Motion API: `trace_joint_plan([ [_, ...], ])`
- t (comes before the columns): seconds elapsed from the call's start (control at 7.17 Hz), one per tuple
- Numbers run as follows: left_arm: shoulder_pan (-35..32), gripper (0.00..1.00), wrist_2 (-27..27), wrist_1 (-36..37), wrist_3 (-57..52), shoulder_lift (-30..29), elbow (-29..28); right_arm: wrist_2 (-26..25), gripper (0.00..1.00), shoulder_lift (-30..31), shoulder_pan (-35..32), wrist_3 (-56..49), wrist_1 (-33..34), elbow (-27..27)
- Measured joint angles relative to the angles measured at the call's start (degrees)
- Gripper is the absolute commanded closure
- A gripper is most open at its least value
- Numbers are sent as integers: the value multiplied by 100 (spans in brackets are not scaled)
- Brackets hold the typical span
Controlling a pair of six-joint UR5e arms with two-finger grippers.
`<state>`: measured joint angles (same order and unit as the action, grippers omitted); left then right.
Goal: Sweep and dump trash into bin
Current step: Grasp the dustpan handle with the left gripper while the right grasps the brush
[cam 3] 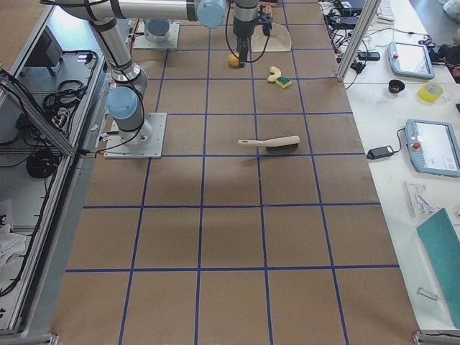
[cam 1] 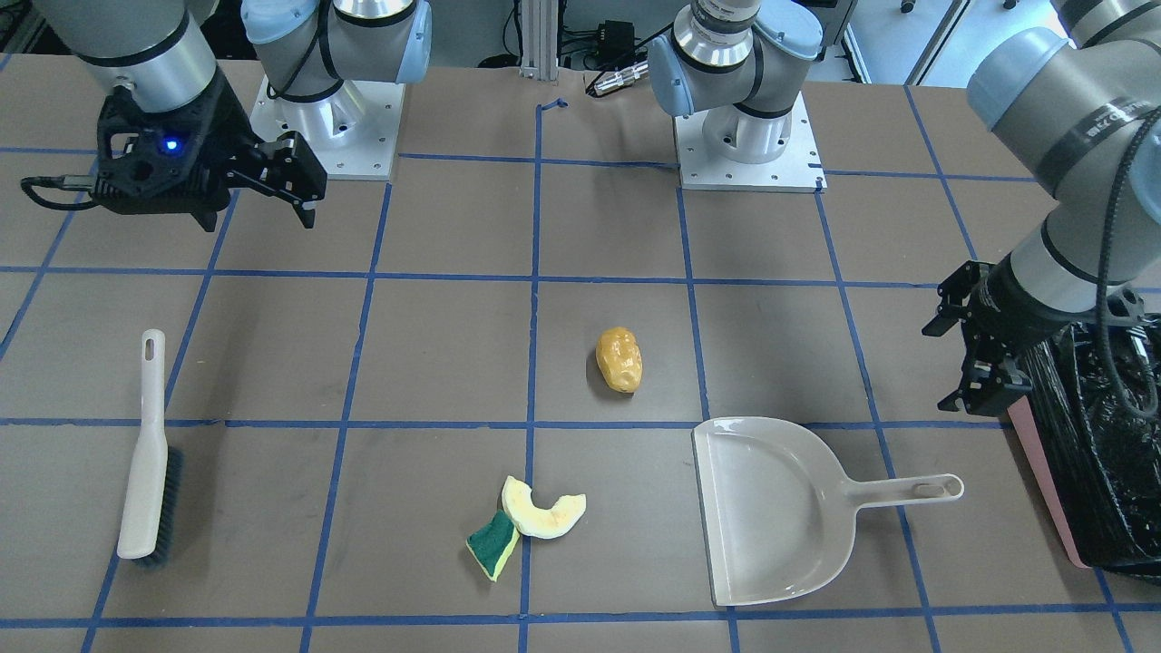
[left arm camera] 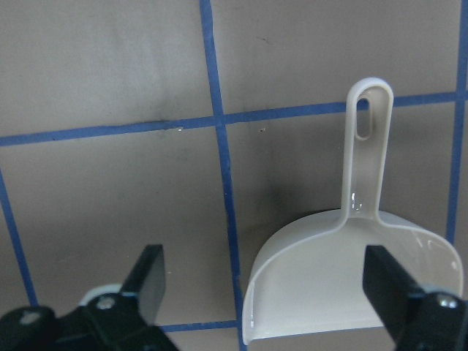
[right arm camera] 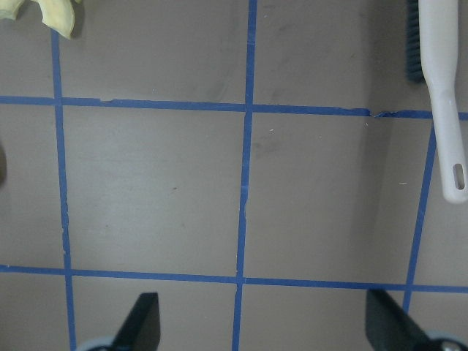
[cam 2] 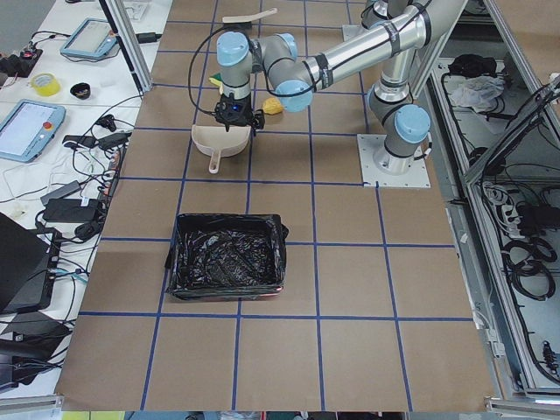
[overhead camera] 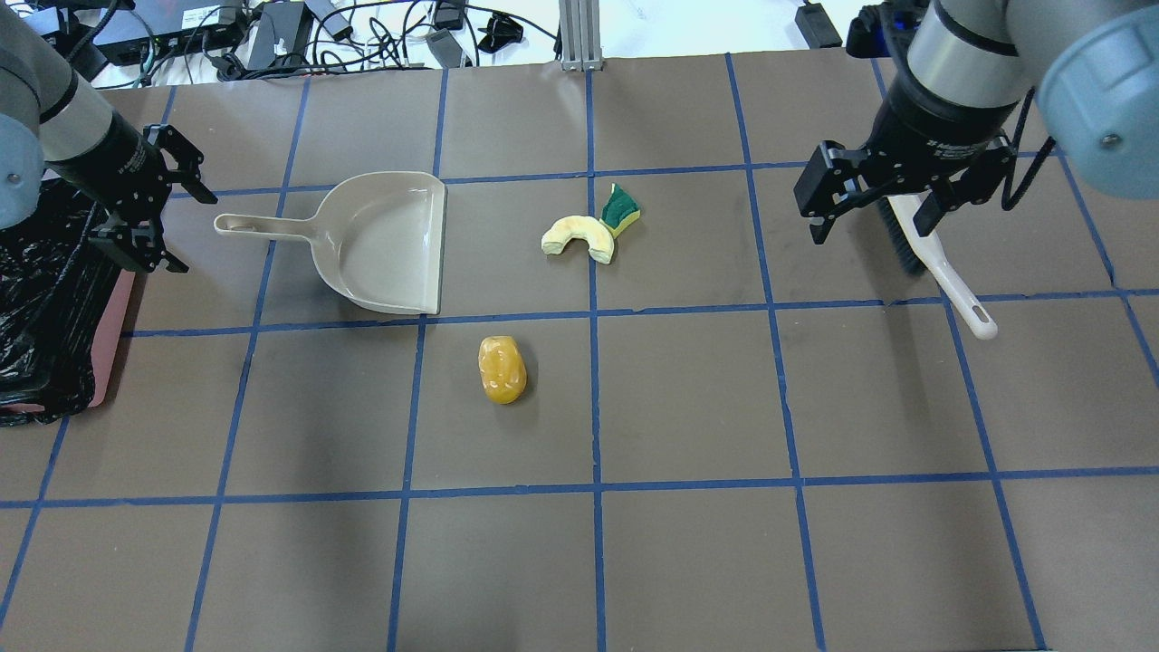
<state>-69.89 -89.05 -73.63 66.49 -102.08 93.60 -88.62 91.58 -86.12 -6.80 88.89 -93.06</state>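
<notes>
The green-and-yellow sponge piece point(cam 1: 492, 544) and pale crescent slice point(cam 1: 544, 512) are seen touching on the table point(cam 1: 435, 363), near the beige dustpan point(cam 1: 771, 517). The potato-like lump point(cam 1: 619, 359) is set farther back. Beside the black-lined pink bin point(cam 1: 1097, 453) the left tool point(cam 1: 954, 358) is held released; the right tool point(overhead camera: 871, 215) likewise.

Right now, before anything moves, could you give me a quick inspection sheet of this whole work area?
Surface: brown table with a blue tape grid; no spills seen.
Job's things: potato-like lump lies alone; crescent slice touches the sponge piece; bin with a black bag, no trash seen inside.
Tools: dustpan empty, flat; brush lying apart on the robot's right side.
Clutter: nothing seen.
Grippers: left gripper open, empty, by the dustpan's handle; right gripper open, empty, near the brush.
Cables: black cable along the left arm; tangled cords beyond the table.
Surroundings: side benches with tablet-like screens and a tape roll.
</notes>
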Motion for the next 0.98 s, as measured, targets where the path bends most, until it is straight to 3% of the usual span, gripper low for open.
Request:
trace_joint_plan([
  [0.42,-122,10,-328,12,1245,-877,-930,-81,0,-416,704,-850,374,-21],
  [0.7,-252,10,-470,9,1442,-1534,-1520,-269,3,-719,1166,-1557,718,-146],
  [0.98,-377,10,-617,14,1443,-2078,-1851,-730,1,-978,1327,-2256,1630,-711],
])
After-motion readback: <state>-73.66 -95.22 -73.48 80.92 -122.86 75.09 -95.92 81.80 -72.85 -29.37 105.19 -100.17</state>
